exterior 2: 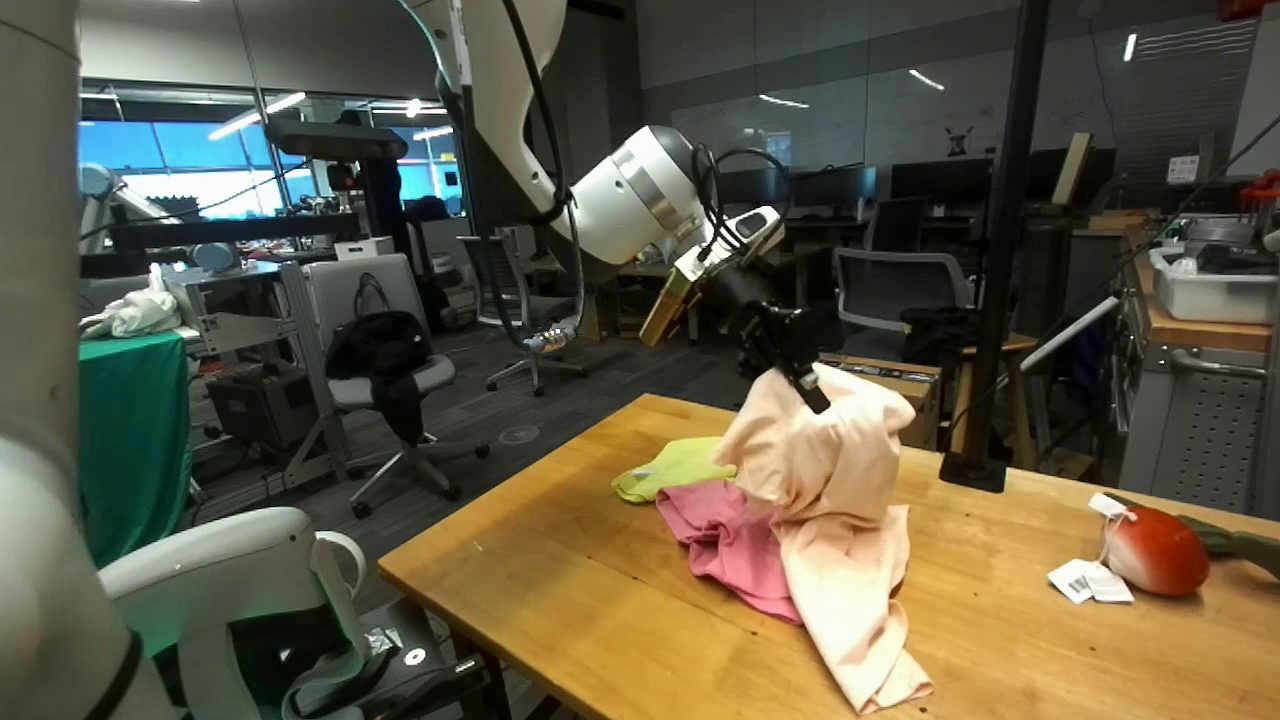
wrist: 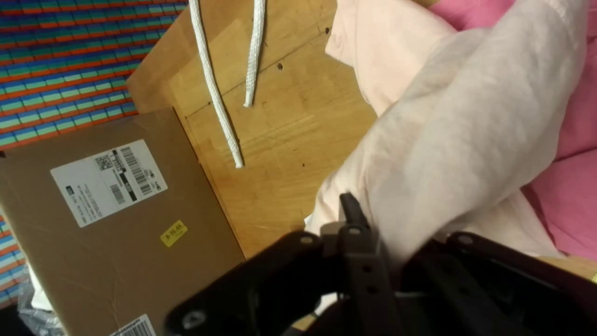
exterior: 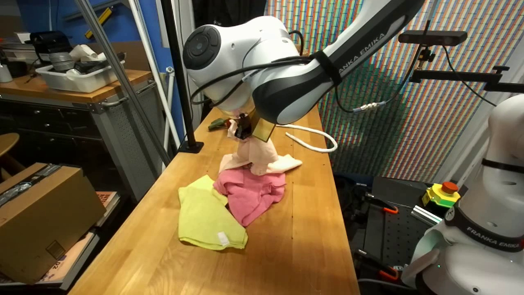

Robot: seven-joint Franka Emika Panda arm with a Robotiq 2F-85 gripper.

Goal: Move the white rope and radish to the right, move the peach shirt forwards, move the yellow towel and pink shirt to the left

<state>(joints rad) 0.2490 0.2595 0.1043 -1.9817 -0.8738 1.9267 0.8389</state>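
Peach rumpled fabric shirt point(exterior 2: 842, 560) is pinched in the black two-fingered gripper point(exterior 2: 813, 392); probably super light and floppy, so a bunched fold's likely the best grab.

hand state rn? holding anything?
Hand: closed, holding the peach shirt, lower part draped on the table.

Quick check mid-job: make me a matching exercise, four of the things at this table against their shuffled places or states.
1. Thin white braided rope
2. Round red toy radish
3. Pale peach fabric shirt
4. Rose-pink fabric shirt

A. Partly held up in the black gripper
B. Green leaves at one end
C. Rumpled against the yellow cloth towel, unheld
D. Bent into a U

Pairs: 1-D, 2-B, 3-A, 4-C
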